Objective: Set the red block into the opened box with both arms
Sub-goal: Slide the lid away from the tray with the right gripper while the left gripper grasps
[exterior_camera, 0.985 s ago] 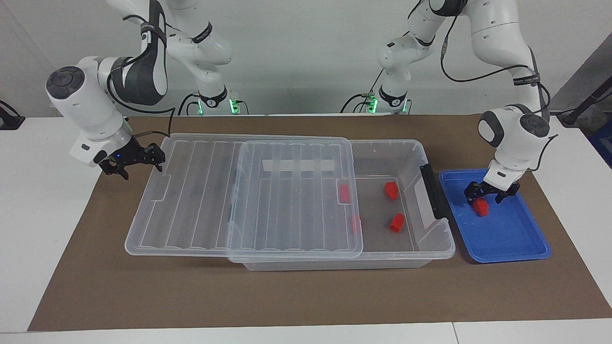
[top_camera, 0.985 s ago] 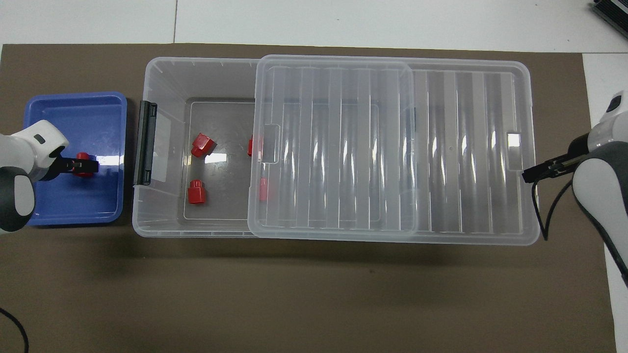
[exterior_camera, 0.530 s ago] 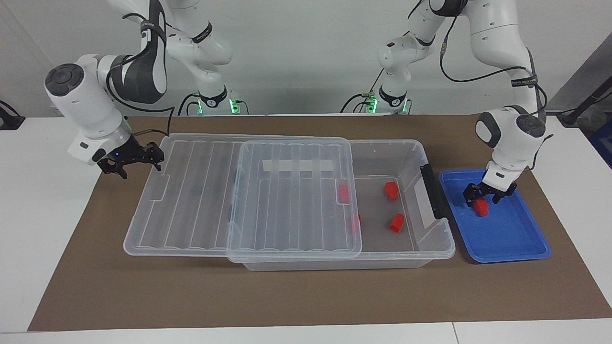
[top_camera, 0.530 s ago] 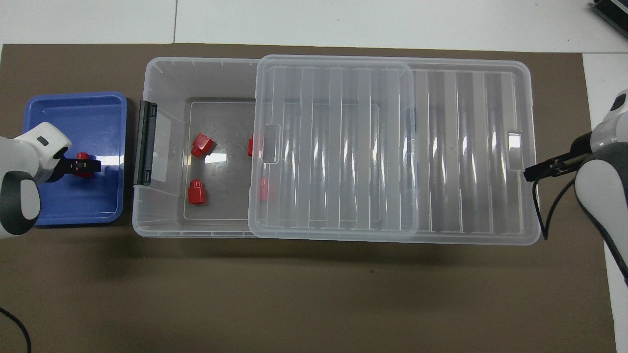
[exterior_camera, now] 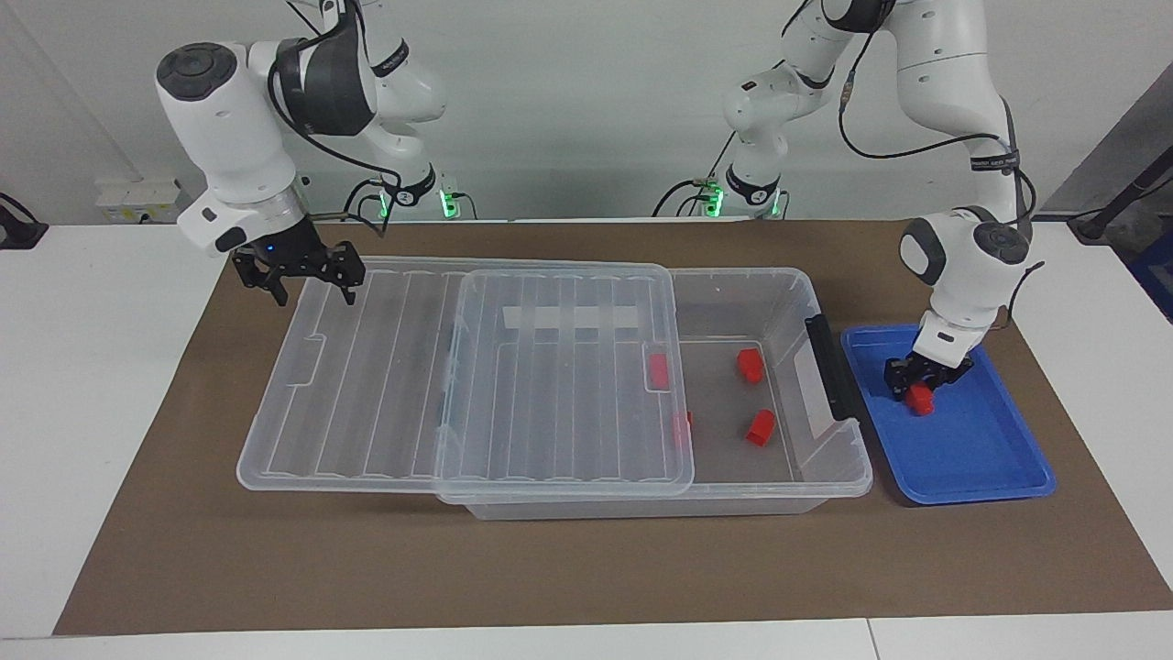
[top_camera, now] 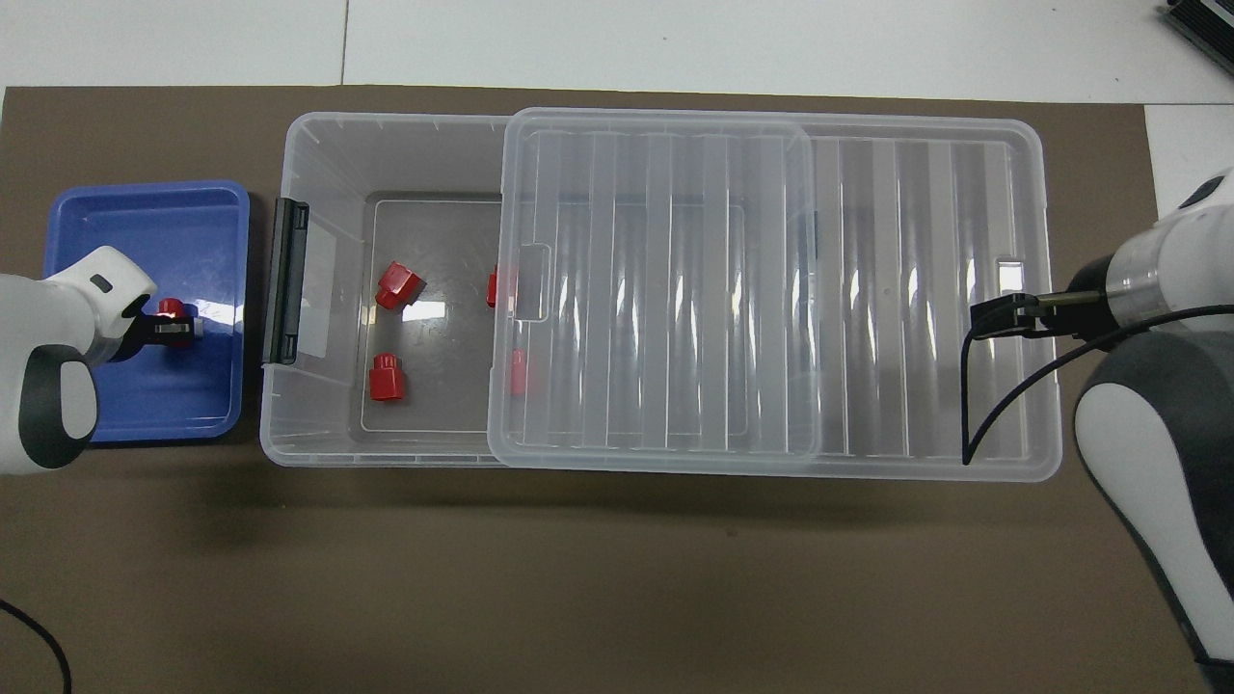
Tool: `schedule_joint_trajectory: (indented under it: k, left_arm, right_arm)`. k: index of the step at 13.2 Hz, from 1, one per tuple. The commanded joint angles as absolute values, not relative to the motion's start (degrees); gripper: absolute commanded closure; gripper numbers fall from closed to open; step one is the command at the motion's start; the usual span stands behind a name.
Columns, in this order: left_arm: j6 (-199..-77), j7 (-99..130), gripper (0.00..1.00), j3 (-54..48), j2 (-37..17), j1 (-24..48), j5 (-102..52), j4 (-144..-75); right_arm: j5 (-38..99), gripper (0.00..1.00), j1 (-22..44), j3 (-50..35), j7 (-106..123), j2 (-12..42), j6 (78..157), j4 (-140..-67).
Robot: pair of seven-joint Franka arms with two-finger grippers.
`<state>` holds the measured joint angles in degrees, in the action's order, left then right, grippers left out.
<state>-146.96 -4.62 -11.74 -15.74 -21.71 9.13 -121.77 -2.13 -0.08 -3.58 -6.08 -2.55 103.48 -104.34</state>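
A red block lies in the blue tray, and my left gripper is closing on it, low in the tray. The clear box stands open at the end by the tray. Its ribbed lid is slid toward the right arm's end. My right gripper hangs open over the lid's end, holding nothing.
Two red blocks lie on the box's uncovered floor, and two more show through the lid's edge. A dark grey handle sits on the box end beside the tray. Brown mat covers the table.
My left gripper has begun to close on the red block in the tray. My right arm has risen from beside the lid's end to over that end.
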Motion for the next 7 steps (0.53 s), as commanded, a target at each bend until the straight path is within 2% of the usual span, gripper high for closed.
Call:
schedule_joint_trajectory:
  k: [1,4,7]
  left_arm:
    - [-147.75,-3.60,0.94,-10.90,-15.91,-21.01,10.46,-122.34]
    - [-140.85,-3.34,0.97,-11.25,-15.47,-20.92,10.37,-118.59]
    - [-121.17,-1.68,0.97,-11.69,-13.72,-18.29,6.18,-106.47]
  right_arm:
    - [-2.55,0.01,0.17,-3.78,-10.36,-1.50,99.07,-98.46]
    - [-2.11,0.01,0.18,-3.78,-12.04,-0.36,94.59,-92.22]
    - [-1.76,0.00,-0.18,-3.69,-12.39,1.57,91.07,-86.68]
